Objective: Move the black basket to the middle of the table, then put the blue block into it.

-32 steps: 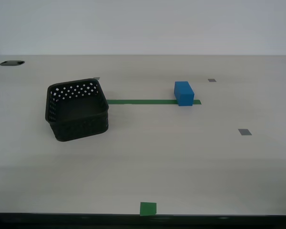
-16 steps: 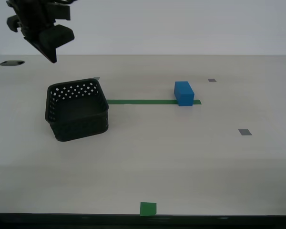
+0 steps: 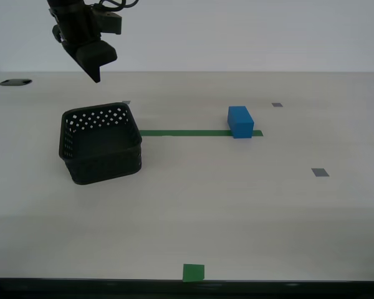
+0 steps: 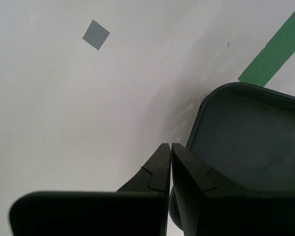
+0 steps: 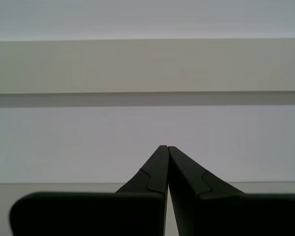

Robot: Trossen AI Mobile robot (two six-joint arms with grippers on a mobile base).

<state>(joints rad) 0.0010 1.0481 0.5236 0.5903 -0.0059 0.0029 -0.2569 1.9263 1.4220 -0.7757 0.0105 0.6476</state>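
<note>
Presently, the shallow rectangular black plastic basket (image 3: 101, 144) with rounded corners and rows of small holes in its walls sits on the wide pale beige tabletop (image 3: 237, 205), toward the exterior view's left. It stands flat, turned at a slight angle to the table edge. One corner of it touches or just covers the end of the long green tape strip (image 3: 184, 132) that runs across the table.

The small solid bright blue rectangular block (image 3: 240, 121) rests at the other end of that strip, toward the exterior view's right, well apart from the basket. It lies on the table, outside the basket.

My second gripper (image 3: 96, 65) hangs in the air above and behind the basket, near the exterior view's upper left, touching nothing. In the second wrist view its fingertips (image 4: 168, 153) are pressed together with nothing between them. That view looks down on a rounded corner of the basket, a length of the green strip, and a small grey tape square (image 4: 96, 34) on bare table.

My first gripper (image 5: 164, 152) appears only in its own wrist view, its fingers likewise closed together and empty, facing a pale wall.

Other marks on the table: two grey tape squares (image 3: 320, 172) toward the exterior view's right, and a green tape square (image 3: 194, 273) at the near edge.
</note>
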